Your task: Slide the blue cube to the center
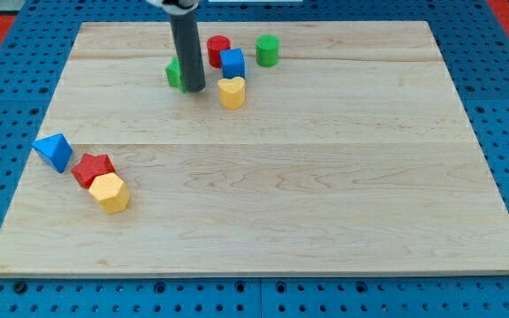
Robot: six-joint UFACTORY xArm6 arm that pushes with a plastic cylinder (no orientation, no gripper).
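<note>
The blue cube (232, 63) sits near the view's top, a little left of centre. A red cylinder (217, 48) touches it at the upper left and a yellow heart (231, 92) lies just below it. My tip (193, 89) rests on the board left of the blue cube, a short gap away. A green block (174, 72) is partly hidden behind the rod on its left; its shape cannot be made out.
A green cylinder (268, 49) stands right of the blue cube. At the view's left lie a blue triangular block (54, 151), a red star (92, 168) and a yellow hexagon (110, 193), close together. The wooden board (325, 203) sits on a blue perforated table.
</note>
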